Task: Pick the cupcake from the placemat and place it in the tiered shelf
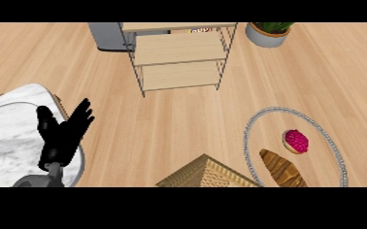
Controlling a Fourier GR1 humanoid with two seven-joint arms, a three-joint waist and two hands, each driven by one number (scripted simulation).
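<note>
Cupcake [296, 141] on placemat [252, 131] near table's [179, 121] right edge, beside bread [281, 169]. Shelf [177, 53] at far edge. Left robot hand [63, 133] open, fingers up, near left edge.

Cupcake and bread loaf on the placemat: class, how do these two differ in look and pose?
The cupcake is small, round and bright pink-red; the bread loaf is long, narrow and brown. The cupcake sits nearer the placemat's middle, while the loaf runs off the view's lower edge. Both lie on the oval placemat, apart from each other.
</note>
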